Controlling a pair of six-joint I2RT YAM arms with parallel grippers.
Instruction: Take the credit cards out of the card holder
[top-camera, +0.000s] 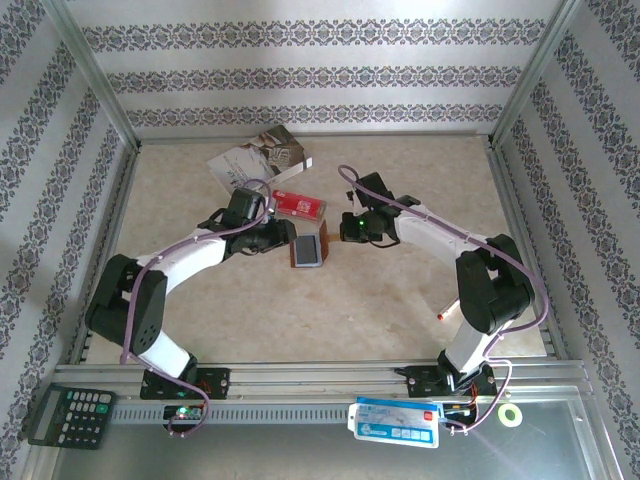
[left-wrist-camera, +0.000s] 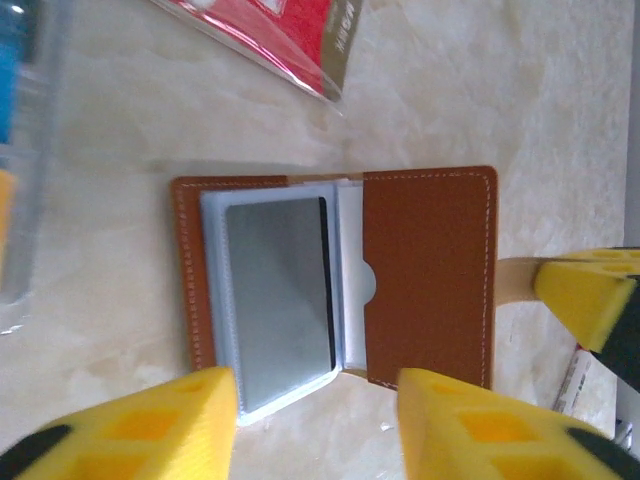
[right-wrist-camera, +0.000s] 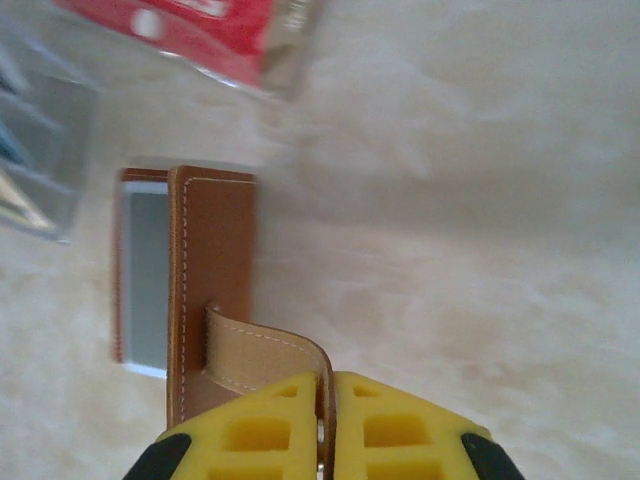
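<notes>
- One small brown leather card holder (top-camera: 307, 252) lies open mid-table on the beige table (top-camera: 400, 300), between the two grippers.
- One grey-faced credit card (left-wrist-camera: 275, 290) shows in its clear sleeve.
- The right gripper (right-wrist-camera: 325, 430) is clamped tight on the holder's one tan tab (right-wrist-camera: 262, 350).
- The left gripper (left-wrist-camera: 315, 430), at the holder's left side, has its jaws apart and holds nothing.
- One red plastic-wrapped packet (top-camera: 298, 205) lies just beyond the holder, and one white-grey booklet (top-camera: 258, 160) lies farther back.
</notes>
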